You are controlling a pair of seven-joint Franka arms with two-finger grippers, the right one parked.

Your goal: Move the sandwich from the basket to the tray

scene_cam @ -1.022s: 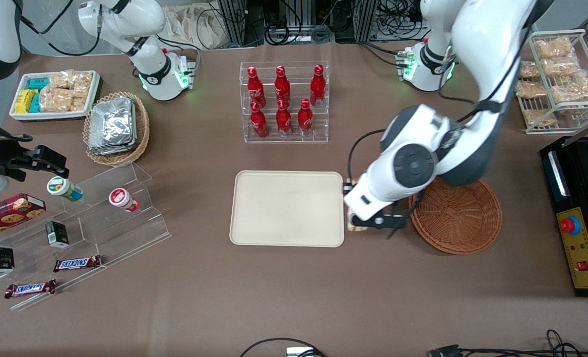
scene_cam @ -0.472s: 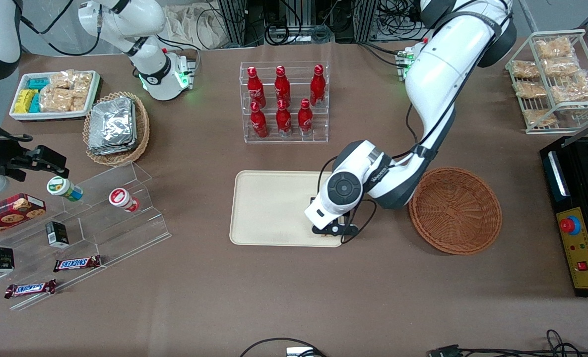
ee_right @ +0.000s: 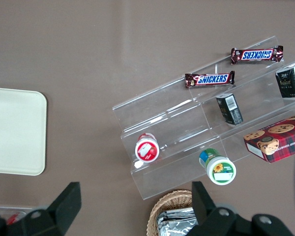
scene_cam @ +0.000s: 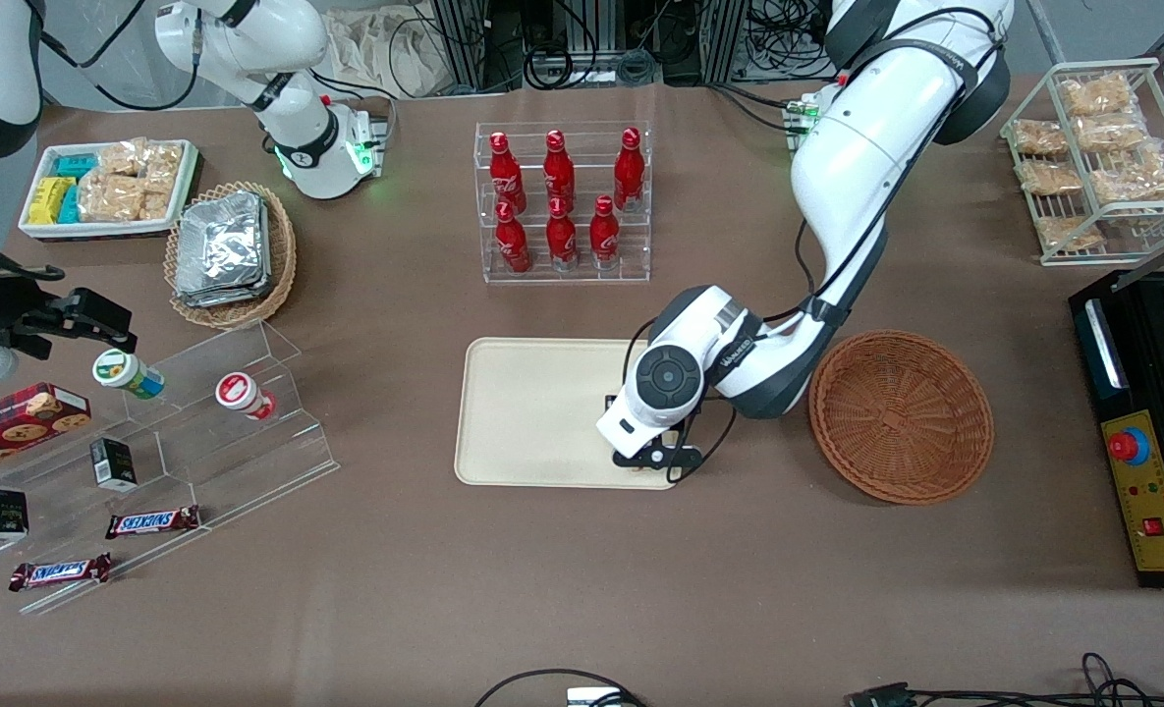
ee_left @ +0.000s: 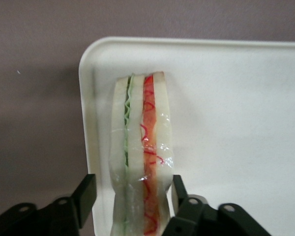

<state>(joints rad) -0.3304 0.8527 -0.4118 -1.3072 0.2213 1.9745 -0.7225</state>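
The gripper (scene_cam: 652,458) is opening around the sandwich (ee_left: 140,157), one black finger (ee_left: 85,192) beside each bread face, and it hangs low over the corner of the tray (scene_cam: 532,412) that lies nearest the front camera and nearest the basket (scene_cam: 902,416). In the left wrist view the wedge stands on edge, its green and orange-red layers running lengthwise, just inside the tray's rounded rim (ee_left: 86,103); whether it touches the tray floor I cannot tell. The basket sits well apart from the gripper, toward the working arm's end of the brown tabletop (scene_cam: 582,570). Farther from the front camera than the gripper stands a clear rack of red bottles (scene_cam: 562,201). Toward the parked arm's end lie a clear stepped stand (scene_cam: 198,432) with candy bars (scene_cam: 152,521), a tan basket of foil packs (scene_cam: 231,253) and a white bin of snacks (scene_cam: 110,187). The sandwich stands between the gripper and the tray's bare surface.
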